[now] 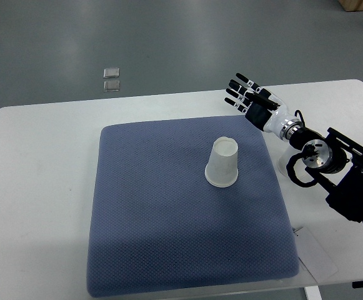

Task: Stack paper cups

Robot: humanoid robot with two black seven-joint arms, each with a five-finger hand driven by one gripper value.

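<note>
Right hand [251,97] open beyond unmarked inverted paper cup [223,162].

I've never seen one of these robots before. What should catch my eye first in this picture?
Most likely the white paper cup, standing upside down a little right of the middle of the blue mat on the white table. Next comes the robot's right hand, black and white with its fingers spread, above the mat's far right corner and holding nothing. Its dark arm comes in from the right edge.
</note>
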